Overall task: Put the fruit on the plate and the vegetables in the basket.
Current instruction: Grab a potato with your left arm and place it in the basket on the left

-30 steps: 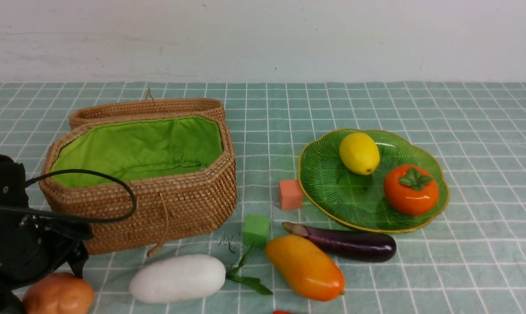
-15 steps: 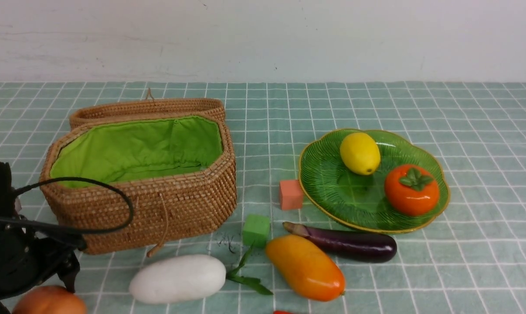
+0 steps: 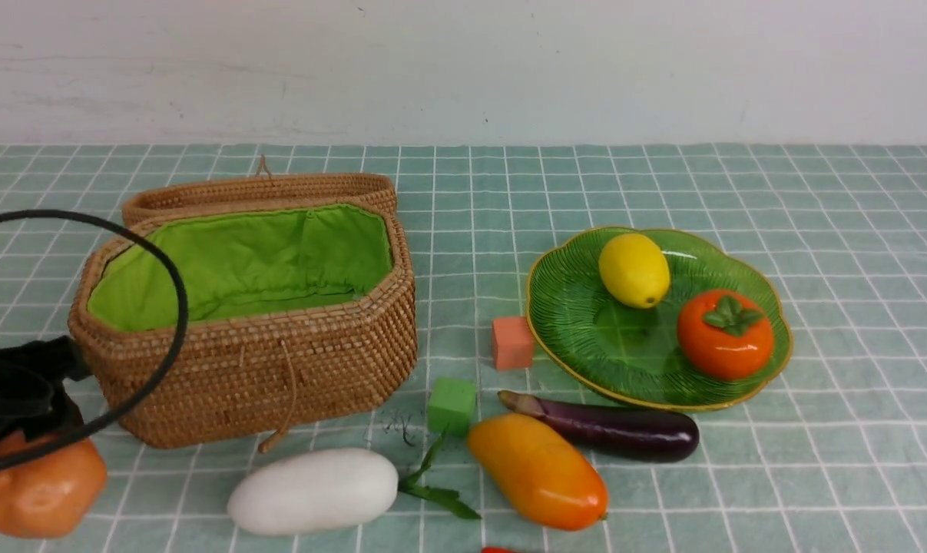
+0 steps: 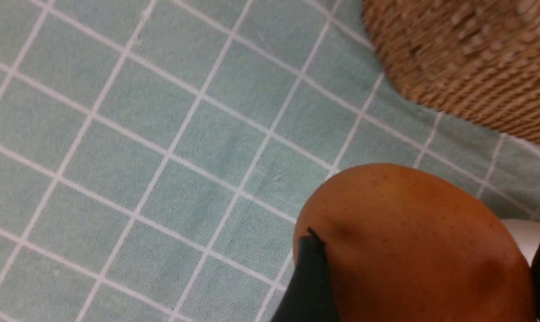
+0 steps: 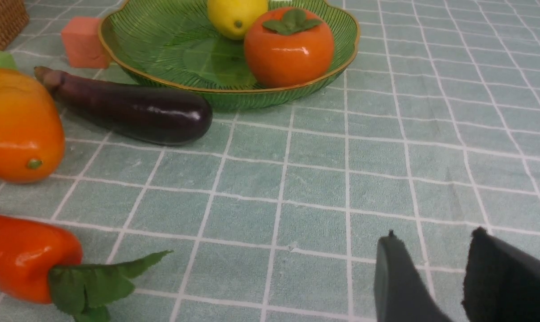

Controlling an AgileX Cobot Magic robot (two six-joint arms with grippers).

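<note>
While the basket (image 3: 279,369) stands open at the left of the tabletop (image 3: 816,461), its lid (image 3: 259,190) folded back behind it, the left tool (image 4: 426,268) has its grip on the potato (image 3: 37,488). The wrist view shows one dark finger (image 4: 310,277) pressed to the near flank and the other at the far edge. The potato sits at the front-left corner, just outside the basket's woven wall. I cannot tell whether it is clear of the cloth.

Over on the right, the plate (image 3: 586,338) carries the lemon (image 3: 634,270) at the back and the persimmon (image 3: 726,334) on its right side, the two close together. The eggplant (image 3: 617,430) lies just in front of the plate's rim. The mango (image 3: 538,470) lies beside the eggplant's stem end, and the radish (image 3: 313,491) rests in front of the basket with its leaves pointing towards the mango.

The carrot (image 5: 23,259) lies nearest the robot, below the mango. A pink cube (image 3: 512,342) sits against the plate's left edge, and a green cube (image 3: 451,405) is just in front of it.

The right tool (image 5: 435,237) hovers low over bare cloth, its jaws parted with nothing between them.
</note>
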